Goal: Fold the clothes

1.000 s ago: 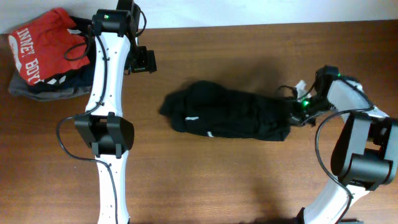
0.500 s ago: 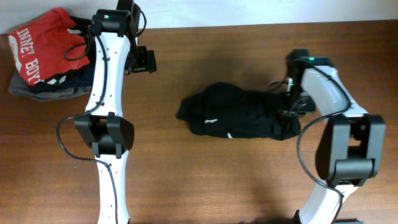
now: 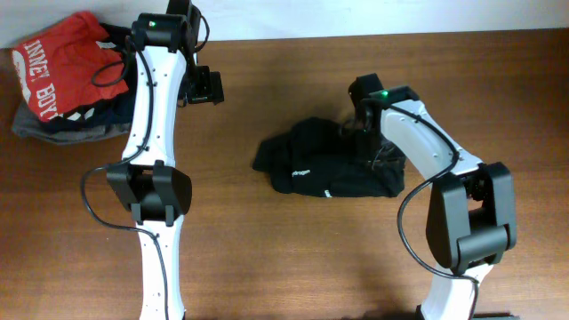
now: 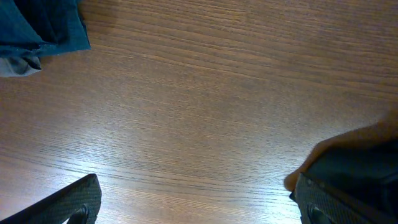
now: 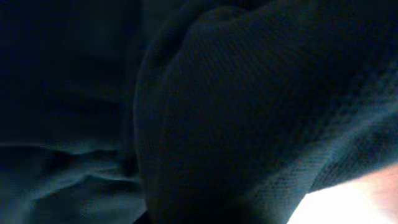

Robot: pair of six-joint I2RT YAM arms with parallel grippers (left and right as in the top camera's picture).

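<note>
Black fabric, bunched: the garment (image 3: 327,166) lies crumpled in a rough lump on the wooden table (image 3: 293,267), right of centre, with small white marks showing on its front fold. The right gripper (image 3: 358,123) is raised off the table, moving the garment's right end leftward. Its wrist view is filled edge to edge with dark knit cloth (image 5: 205,112), with only a pale sliver at the lower right corner. No fingers show there, so I cannot tell whether the jaws are apart or closed. The left gripper (image 3: 203,86) hangs over bare wood near the table's far edge, well apart from the black garment. In its wrist view the two fingers (image 4: 71,202) sit at opposite lower corners, jaws spread wide with nothing between them. A pile of clothes (image 3: 67,80) sits at the far left corner, with a red shirt with white lettering (image 3: 58,58) on top of darker and grey layers. A blue edge of the pile (image 4: 43,25) shows in the left wrist view's upper corner.
</note>
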